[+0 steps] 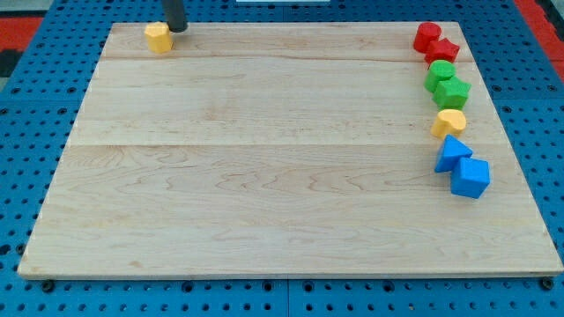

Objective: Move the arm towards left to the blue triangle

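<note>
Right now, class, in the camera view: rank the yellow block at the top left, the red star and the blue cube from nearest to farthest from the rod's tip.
Tip at the top left.
1. Yellow block, beside it.
2. Red star, top right.
3. Blue cube, lower right.

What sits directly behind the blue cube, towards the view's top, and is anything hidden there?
The blue triangle sits directly behind the blue cube, touching it. The cube covers the triangle's lower right corner, so that contact edge is hidden. Beyond the triangle lies a yellow heart-shaped block.
</note>
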